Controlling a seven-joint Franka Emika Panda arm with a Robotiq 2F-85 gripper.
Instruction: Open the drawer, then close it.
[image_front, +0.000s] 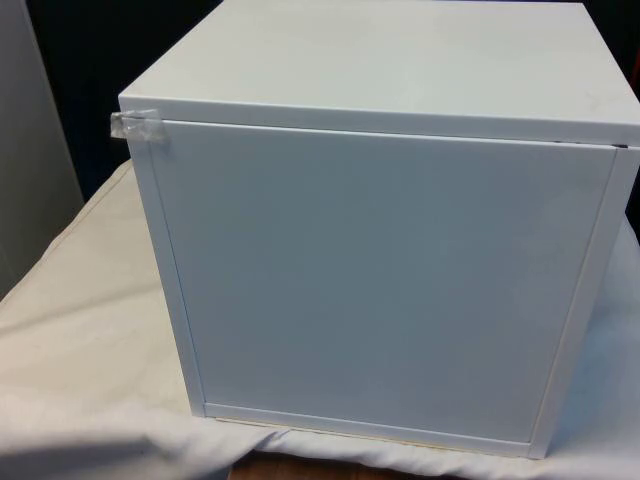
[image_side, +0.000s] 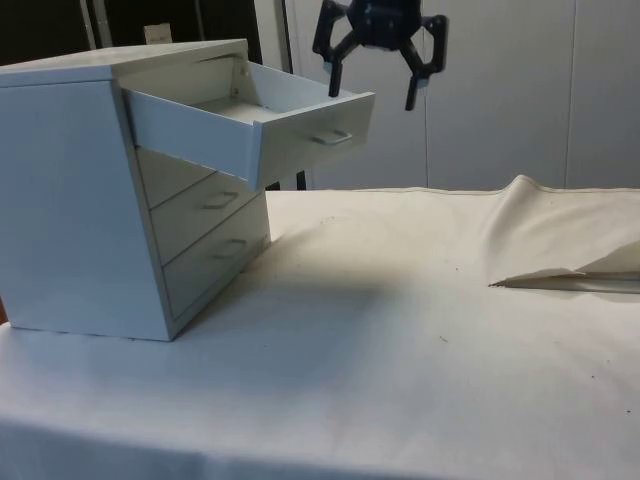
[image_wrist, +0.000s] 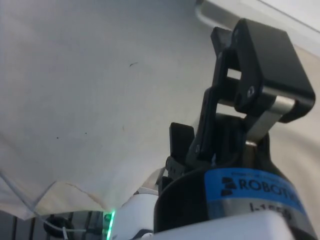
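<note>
**Four drawers, the top one pulled out, gripper spread above it**

Four drawers sit stacked in the white chest of drawers (image_side: 90, 200), and the top drawer (image_side: 250, 125) stands drawn well out of the body, its inside open to view from the side. The three drawers below it lie flush with the front. Each carries a small bar handle; the top drawer's handle (image_side: 332, 137) faces out over the table.

Above and just past the front edge of the open drawer hangs the black gripper (image_side: 381, 72), clear of the drawer and touching nothing. Its fingers (image_side: 335, 70) are spread wide apart, tips pointing down, with nothing between them. In the wrist view one black finger (image_wrist: 260, 70) rises in front of the cloth, and a white edge of the chest crosses the corner beyond it.

From the front view the chest (image_front: 380, 280) turns its plain back panel to the camera, a scrap of clear tape (image_front: 135, 125) stuck at its upper corner on the front view's left.

A white cloth (image_side: 400, 330) covers the table – smooth near the chest, with a raised fold (image_side: 560, 235) well apart from it towards the far side.
</note>
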